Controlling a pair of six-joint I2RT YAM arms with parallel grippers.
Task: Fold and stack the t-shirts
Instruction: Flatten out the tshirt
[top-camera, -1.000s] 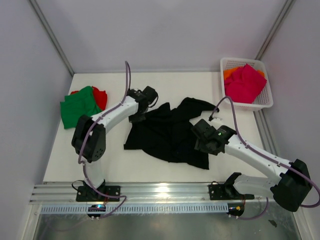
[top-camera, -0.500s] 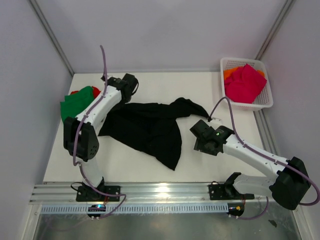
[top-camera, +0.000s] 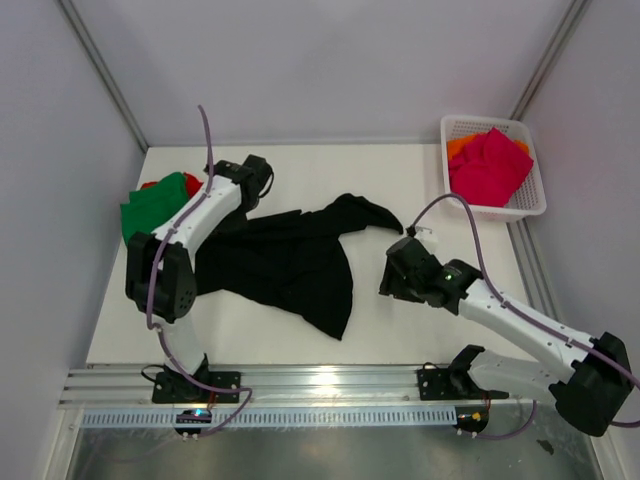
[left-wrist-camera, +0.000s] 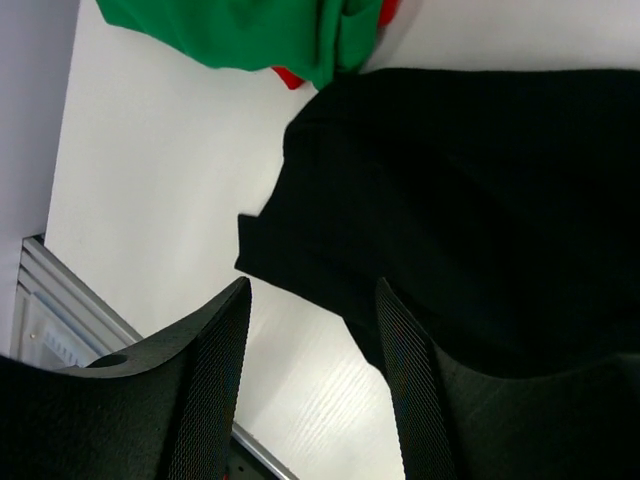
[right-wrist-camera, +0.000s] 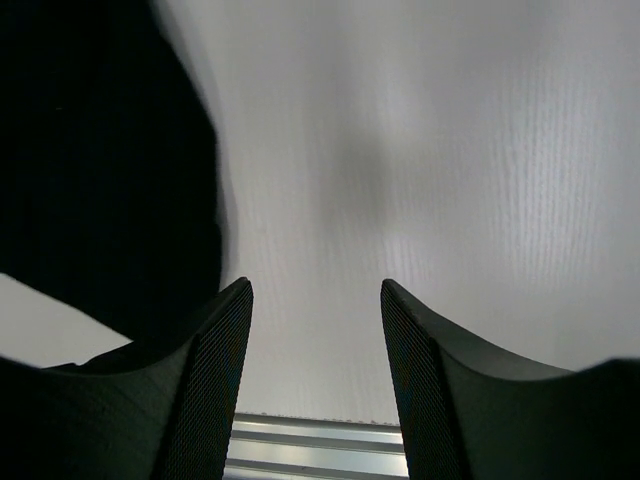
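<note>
Centre-left of the frame, our black t-shirt (top-camera: 285, 265) stretches crosswise, left jaws over its upper-left edge, both pairs released and empty.

Black t-shirt (right-wrist-camera: 100, 150) left of spread right gripper (right-wrist-camera: 312, 292)

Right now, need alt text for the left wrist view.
The open left gripper hangs over an edge of a black t-shirt spread on the white table, holding nothing. At the top, a green t-shirt lies over a red t-shirt, reaching the black one's edge.
</note>
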